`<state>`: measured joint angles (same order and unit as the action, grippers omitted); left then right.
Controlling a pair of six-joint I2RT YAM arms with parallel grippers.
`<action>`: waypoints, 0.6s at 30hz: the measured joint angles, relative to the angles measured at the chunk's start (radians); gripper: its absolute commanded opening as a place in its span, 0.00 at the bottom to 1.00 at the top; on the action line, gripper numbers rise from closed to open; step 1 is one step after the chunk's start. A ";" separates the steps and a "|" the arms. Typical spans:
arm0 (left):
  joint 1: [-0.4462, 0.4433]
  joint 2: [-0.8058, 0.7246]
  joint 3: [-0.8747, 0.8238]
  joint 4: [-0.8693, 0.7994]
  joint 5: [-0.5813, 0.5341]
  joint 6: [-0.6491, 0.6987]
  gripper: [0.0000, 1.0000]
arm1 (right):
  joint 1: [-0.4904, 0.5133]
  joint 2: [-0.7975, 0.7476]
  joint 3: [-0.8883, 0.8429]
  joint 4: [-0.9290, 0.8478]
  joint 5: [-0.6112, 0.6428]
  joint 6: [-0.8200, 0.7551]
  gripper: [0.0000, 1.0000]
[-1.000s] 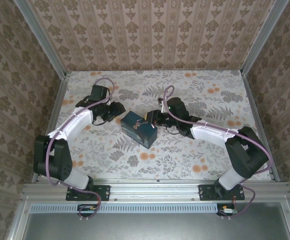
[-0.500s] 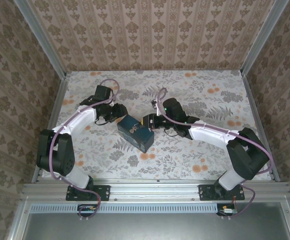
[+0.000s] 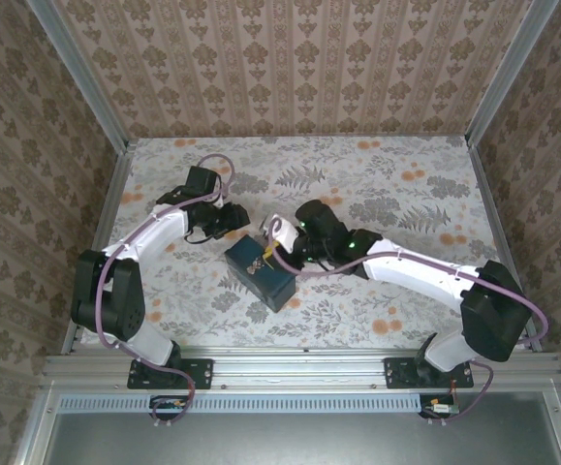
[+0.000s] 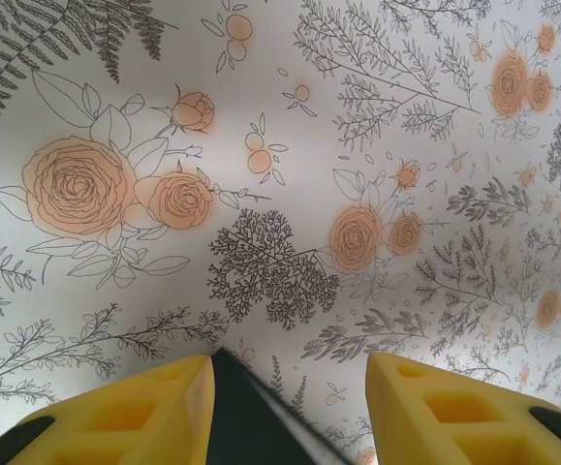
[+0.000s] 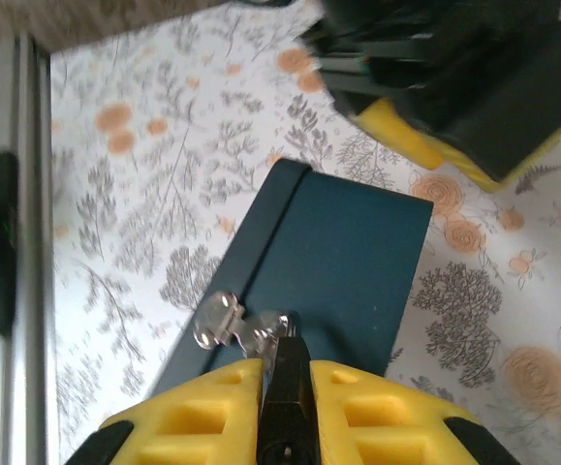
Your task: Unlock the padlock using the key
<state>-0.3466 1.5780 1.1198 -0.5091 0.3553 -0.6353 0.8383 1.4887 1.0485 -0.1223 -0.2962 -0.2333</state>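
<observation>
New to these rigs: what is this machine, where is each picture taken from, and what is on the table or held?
These are two robot arms, the left arm and right arm, bolted at a flowered table's near edge. One picture looks down from above and behind them; the other two come from wrist cameras, so the yellow fingers are each arm's own. A dark blue box lies between the arms. The left gripper is open, nothing between its fingers. The right gripper is shut on a small dark piece, apparently the padlock, beside a silvery piece on the box; latch or key, I cannot tell.
</observation>
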 measured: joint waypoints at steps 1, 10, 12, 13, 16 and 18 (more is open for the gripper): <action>0.000 0.000 0.000 0.000 0.002 0.000 0.45 | 0.024 0.000 0.000 -0.016 0.036 -0.056 0.13; 0.000 0.001 0.000 0.000 0.016 0.000 0.45 | 0.200 -0.005 -0.043 -0.010 0.391 -0.439 0.11; 0.000 0.000 0.000 -0.002 0.018 0.000 0.46 | 0.228 -0.008 -0.072 0.033 0.462 -0.504 0.10; 0.001 0.000 0.000 -0.004 0.018 0.001 0.46 | 0.240 -0.008 -0.089 0.060 0.499 -0.536 0.10; 0.012 -0.004 0.000 -0.030 0.021 0.006 0.47 | 0.270 -0.006 -0.131 0.137 0.590 -0.626 0.09; 0.025 -0.017 0.000 -0.051 0.020 0.013 0.48 | 0.287 0.005 -0.156 0.199 0.645 -0.687 0.09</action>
<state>-0.3218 1.5612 1.1198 -0.5606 0.3752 -0.6224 1.1252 1.4940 0.8921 0.0769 0.3485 -0.9207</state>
